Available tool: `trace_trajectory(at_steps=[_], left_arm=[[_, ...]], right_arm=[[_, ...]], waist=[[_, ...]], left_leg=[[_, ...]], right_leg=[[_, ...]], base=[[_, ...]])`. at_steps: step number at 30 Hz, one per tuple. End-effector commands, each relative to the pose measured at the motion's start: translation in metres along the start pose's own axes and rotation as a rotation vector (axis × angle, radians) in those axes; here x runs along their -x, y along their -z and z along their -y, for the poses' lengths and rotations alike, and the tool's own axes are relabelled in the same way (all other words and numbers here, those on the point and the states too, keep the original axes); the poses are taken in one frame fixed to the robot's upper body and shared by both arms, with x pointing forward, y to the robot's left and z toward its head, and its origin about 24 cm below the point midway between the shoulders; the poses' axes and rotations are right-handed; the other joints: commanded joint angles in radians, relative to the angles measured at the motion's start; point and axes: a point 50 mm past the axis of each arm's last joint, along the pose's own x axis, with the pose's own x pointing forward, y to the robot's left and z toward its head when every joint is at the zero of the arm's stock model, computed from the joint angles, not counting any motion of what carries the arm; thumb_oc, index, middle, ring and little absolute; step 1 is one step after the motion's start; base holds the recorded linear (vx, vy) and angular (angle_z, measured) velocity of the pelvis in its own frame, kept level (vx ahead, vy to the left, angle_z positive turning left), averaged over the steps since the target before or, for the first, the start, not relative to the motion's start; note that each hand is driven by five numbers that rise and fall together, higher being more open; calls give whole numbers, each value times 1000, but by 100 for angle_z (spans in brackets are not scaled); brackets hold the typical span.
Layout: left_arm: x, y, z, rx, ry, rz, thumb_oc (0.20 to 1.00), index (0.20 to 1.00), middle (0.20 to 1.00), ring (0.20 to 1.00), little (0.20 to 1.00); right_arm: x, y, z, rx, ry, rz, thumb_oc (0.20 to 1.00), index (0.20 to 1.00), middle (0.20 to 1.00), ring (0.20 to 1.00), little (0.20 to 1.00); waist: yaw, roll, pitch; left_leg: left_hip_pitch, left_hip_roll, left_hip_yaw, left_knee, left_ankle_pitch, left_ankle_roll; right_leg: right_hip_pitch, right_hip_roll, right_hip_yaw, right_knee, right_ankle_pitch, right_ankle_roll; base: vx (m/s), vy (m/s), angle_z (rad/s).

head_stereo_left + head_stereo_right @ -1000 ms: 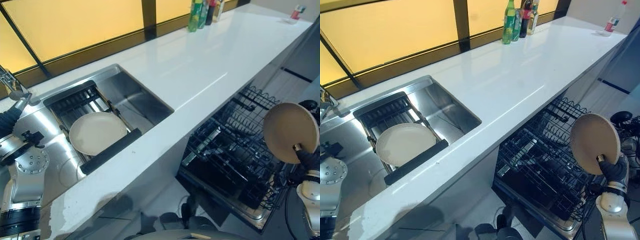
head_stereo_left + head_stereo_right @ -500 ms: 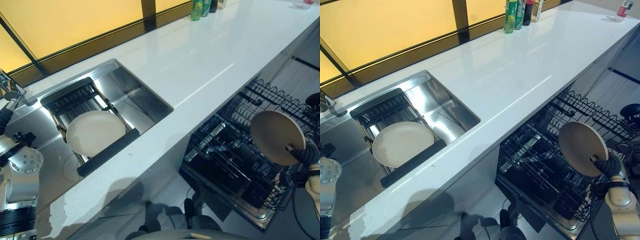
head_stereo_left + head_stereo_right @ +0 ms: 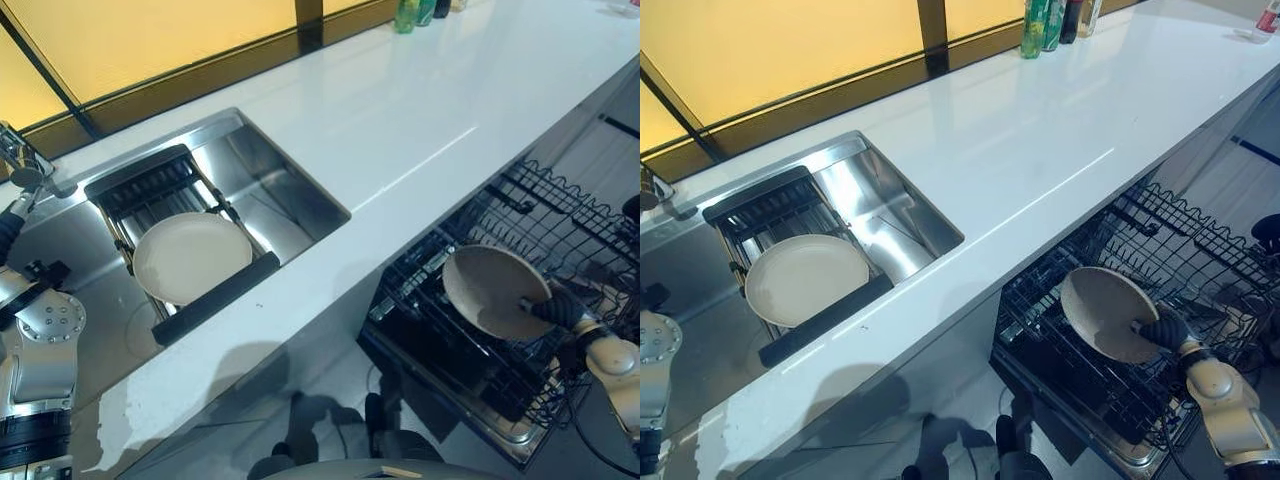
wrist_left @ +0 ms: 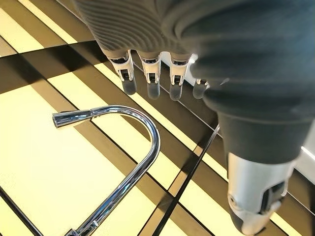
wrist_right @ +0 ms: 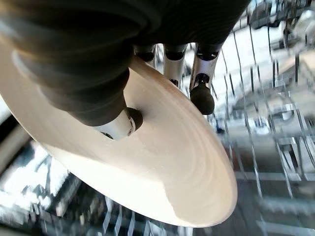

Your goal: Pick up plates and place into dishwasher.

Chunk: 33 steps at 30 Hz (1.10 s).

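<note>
Holding one plate (image 3: 1103, 312), right hand (image 3: 1164, 329); another plate (image 3: 806, 279) in sink rack (image 3: 768, 212).

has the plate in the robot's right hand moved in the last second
Yes. The right hand has brought its plate down and leftward, from upright above the dishwasher rack to tilted low over its wires.

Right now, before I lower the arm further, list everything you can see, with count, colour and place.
Held plate: one, cream, pinched in right hand over the rack.
Sink plate: one, cream, lying on the sink tray.
Sink tray: one, black, across the sink.
Sink: one, steel, set in the counter.
Tap: one, chrome, by the sink.
Counter: one, white, along the window.
Bottles: several, green and dark, far end of the counter.
Rack: one, black wire, pulled out of the dishwasher.
Left hand: open, near the tap.
Right hand: shut on held plate.
</note>
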Motion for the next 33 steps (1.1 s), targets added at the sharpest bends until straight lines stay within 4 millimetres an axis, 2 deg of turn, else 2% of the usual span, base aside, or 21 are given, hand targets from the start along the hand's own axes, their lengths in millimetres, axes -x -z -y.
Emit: trace_trajectory(at_steps=[1,10,16,20,24,31,32,33], left_arm=[[-15,-11,7,-18,-16,105,1000,1000,1000,1000,1000],[-14,-17,14,-2,-11,114,1000,1000,1000,1000,1000],[-20,-26,18,18,-18,123,1000,1000,1000,1000,1000],[-23,-30,21,21,-3,136,1000,1000,1000,1000,1000],[-26,-32,22,21,16,152,1000,1000,1000,1000,1000],[-28,-31,22,15,46,157,1000,1000,1000,1000,1000],[-28,-30,21,15,50,158,1000,1000,1000,1000,1000],[-27,-29,22,13,54,156,1000,1000,1000,1000,1000]], right_arm=[[-8,-21,14,96,20,92,200,200,200,200,200],[-11,-16,-11,168,19,102,200,200,200,200,200],[-14,-22,-36,212,-170,113,200,200,200,200,200],[-11,-13,-58,220,-291,69,200,200,200,200,200],[-8,-5,-74,193,-340,36,200,200,200,200,200],[-2,5,-87,157,-325,-17,200,200,200,200,200],[-1,7,-88,150,-327,-27,313,313,313,313,313],[0,8,-90,143,-328,-34,614,614,614,614,614]], waist=[[-12,-3,-24],[-23,13,14],[-18,13,28],[-6,3,17],[4,-7,2],[10,-18,-27],[11,-19,-31],[11,-20,-36]], left_leg=[[-169,14,-76,37,106,-34],[-192,0,-77,54,107,-30],[-201,-6,-81,51,109,-29],[-186,-4,-84,48,108,-29],[-171,1,-89,43,106,-31],[-145,3,-92,24,103,-31],[-141,4,-92,21,103,-32],[-135,5,-90,18,103,-31]], right_leg=[[3,-30,-12,204,-223,42],[-7,-41,9,206,-219,51],[-4,-46,14,192,-216,56],[23,-46,5,177,-215,58],[48,-44,-3,166,-218,58],[78,-37,-4,146,-219,62],[82,-36,-6,144,-219,62],[87,-35,-6,143,-219,62]], base=[[-47,-2,-3],[-33,3,-6],[-32,5,-1],[28,-28,0],[48,-45,7],[22,-10,5],[37,1,1],[42,6,1]])
